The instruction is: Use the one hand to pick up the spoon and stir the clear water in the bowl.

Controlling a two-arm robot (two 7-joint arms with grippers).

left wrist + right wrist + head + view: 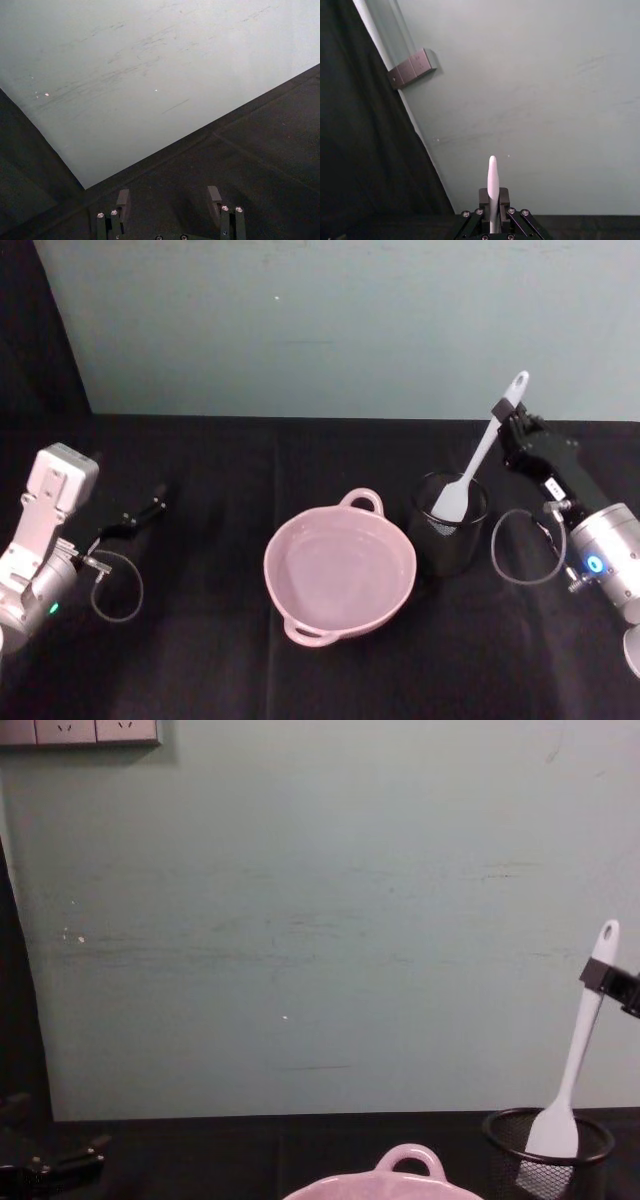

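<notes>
My right gripper [507,412] is shut on the upper handle of the white spoon [480,460], just below the hole at its end. The spoon leans, and its flat blade hangs partly inside the black wire-mesh cup [450,530]. In the chest view the spoon [578,1055] rises from the cup [548,1145] with the right gripper [603,976] clamped near its top. The right wrist view has the spoon's handle [492,187] edge-on between the shut fingers [504,196]. The pink bowl [270,570] of clear water sits left of the cup, close to it.
My left gripper [140,512] rests open and empty on the black tablecloth [200,660] at far left, its fingers [122,199] spread apart. A pale green wall [320,920] stands close behind the table, with outlets [80,730] high up.
</notes>
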